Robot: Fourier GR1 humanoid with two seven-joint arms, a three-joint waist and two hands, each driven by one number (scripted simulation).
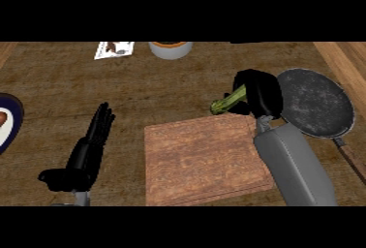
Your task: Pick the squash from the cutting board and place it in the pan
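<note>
A green squash [230, 101] sticks out to the left of my right hand [259, 92], whose fingers are curled round it. Hand and squash hang above the counter just past the far right corner of the wooden cutting board [204, 157], whose top is bare. The dark round pan [314, 101] lies immediately right of that hand, its handle [350, 157] running toward the lower right. My left hand [89, 145] rests open left of the board, fingers straight and pointing away from me.
A white cup [170, 49] and a small packet [114, 49] stand at the counter's far edge. Part of a dark-rimmed plate [8, 121] shows at the left edge. A wooden strip [346, 65] borders the counter at the right.
</note>
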